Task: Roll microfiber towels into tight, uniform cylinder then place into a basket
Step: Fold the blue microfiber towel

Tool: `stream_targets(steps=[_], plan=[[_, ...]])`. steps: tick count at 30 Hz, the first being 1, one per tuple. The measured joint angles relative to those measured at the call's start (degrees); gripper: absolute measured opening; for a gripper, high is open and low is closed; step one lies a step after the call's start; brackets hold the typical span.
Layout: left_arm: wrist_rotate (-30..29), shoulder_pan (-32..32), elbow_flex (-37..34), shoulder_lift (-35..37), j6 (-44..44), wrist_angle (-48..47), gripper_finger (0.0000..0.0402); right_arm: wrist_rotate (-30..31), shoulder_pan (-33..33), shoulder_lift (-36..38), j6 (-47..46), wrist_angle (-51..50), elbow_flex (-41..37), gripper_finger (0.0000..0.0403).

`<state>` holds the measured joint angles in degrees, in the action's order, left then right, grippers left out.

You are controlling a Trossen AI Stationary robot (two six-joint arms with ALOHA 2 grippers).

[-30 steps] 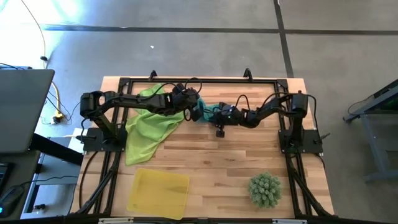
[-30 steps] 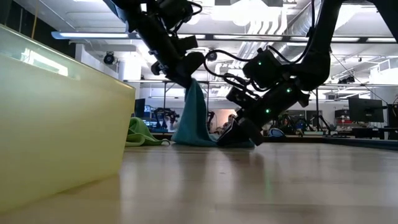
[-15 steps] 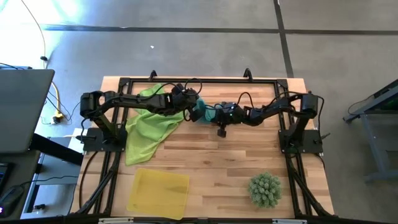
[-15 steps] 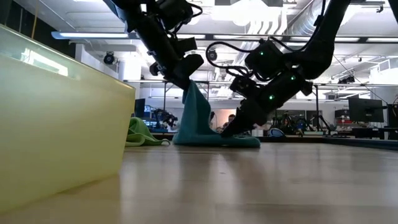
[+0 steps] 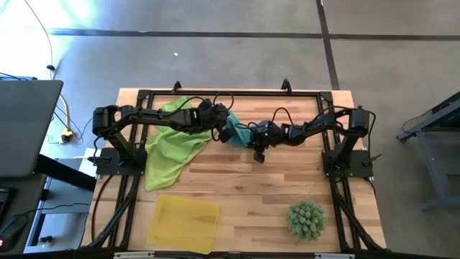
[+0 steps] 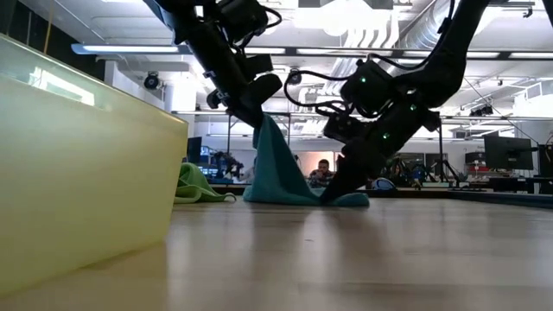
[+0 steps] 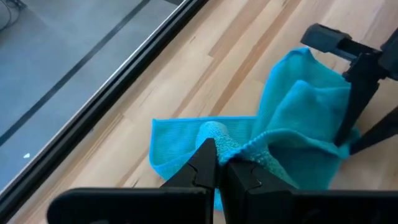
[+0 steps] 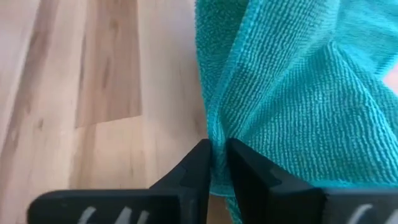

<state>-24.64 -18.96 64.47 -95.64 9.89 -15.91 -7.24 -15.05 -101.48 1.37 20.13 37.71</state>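
A teal microfiber towel stands bunched at the table's far middle, held up like a tent between my two grippers. My left gripper is shut on its raised top. My right gripper is shut on its lower part, close to the tabletop. A green towel lies crumpled under my left arm. The translucent yellow basket sits at the near left and fills the left of the low view. My left gripper pinches a bunched ridge of the teal towel between its two fingers, slanting down from the table's left. That ridge is lifted and the cloth hangs from it down to the table. My right gripper pinches a fold of the teal towel between its fingertips, slanting down from the table's right. This part stays low, with the towel's bottom edge on the wood.
A spiky green ball-shaped thing sits at the near right. A black frame runs along the table's far edge and sides. Bare wood lies between the towels and the basket.
My right gripper has rolled and shifted slightly toward the table's right while staying on the teal towel. The towel's lower end has been drawn out toward the right, so the cloth now spreads wider at the table. Its top stays held by my left gripper.
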Motion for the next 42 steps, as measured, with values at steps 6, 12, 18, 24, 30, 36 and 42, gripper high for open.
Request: stream_targets(steps=[6, 12, 18, 24, 30, 36, 42], plan=[[-0.02, -0.02, 0.00, 0.00, 0.02, -1.89, 0.0000, 0.62, 0.00, 3.36, 0.11, -3.51, 0.00, 0.0010], [-0.03, -0.02, 0.00, 0.00, -0.02, -2.25, 0.0000, 0.55, -0.02, 10.38, 1.26, -9.23, 0.00, 0.0006], [-1.38, -0.02, 0.01, 0.57, -4.17, -0.66, 0.0000, 1.28, -0.56, 19.79, 3.94, -13.52, 0.00, 0.0002], [-4.85, -0.28, 4.78, 1.09, -11.20, -1.32, 0.0000, 13.52, -2.35, 29.91, 10.77, -19.69, 0.02, 0.0001], [-8.91, -2.05, 12.23, 1.25, -19.83, -0.99, 0.0000, 24.67, -6.70, 38.46, 17.93, -20.84, 0.14, 0.0001], [-9.69, -6.20, 19.20, 1.25, -27.41, 1.34, 0.0000, 31.22, -13.89, 41.90, 27.77, -21.51, 6.25, 0.0001], [-9.45, -7.96, 23.48, 1.25, -26.69, 1.23, 0.0000, 30.30, -16.98, 41.58, 30.82, -32.97, 18.65, 0.0001]])
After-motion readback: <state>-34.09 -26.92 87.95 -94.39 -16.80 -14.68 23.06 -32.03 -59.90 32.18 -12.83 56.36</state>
